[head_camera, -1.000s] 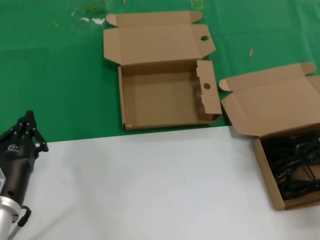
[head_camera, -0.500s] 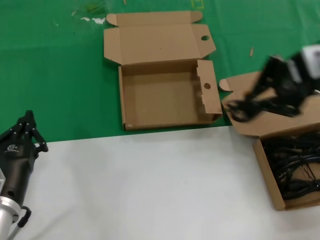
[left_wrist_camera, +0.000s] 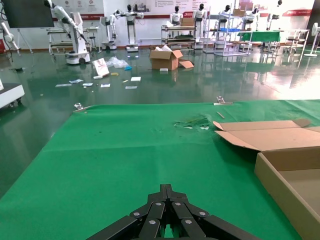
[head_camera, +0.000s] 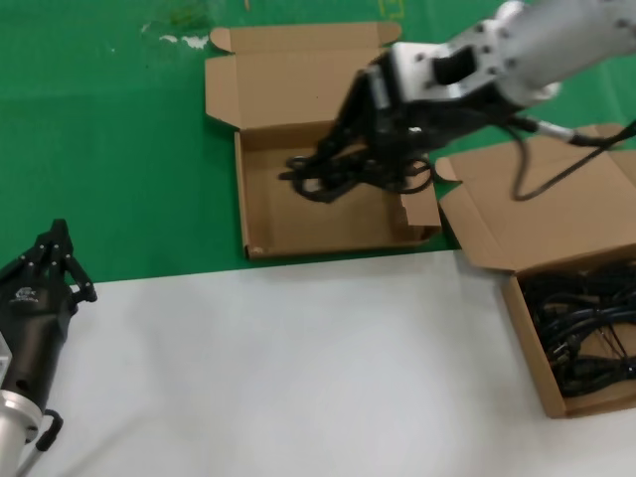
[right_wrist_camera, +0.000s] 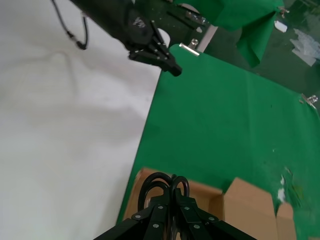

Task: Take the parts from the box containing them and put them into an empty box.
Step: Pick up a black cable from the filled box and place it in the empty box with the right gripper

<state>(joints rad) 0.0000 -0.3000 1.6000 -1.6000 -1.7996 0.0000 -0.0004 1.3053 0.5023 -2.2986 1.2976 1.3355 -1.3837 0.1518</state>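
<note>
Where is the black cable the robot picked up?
In the head view, the cable hangs from the right gripper over the empty box on the green cloth, left of the box of cables.

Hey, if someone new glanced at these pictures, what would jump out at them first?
Most striking is the right gripper, shut on a looped black power cable, held above the empty box on the green cloth. At the right edge, the other open box holds a tangle of more black cables. The left gripper sits idle at the near left.
</note>
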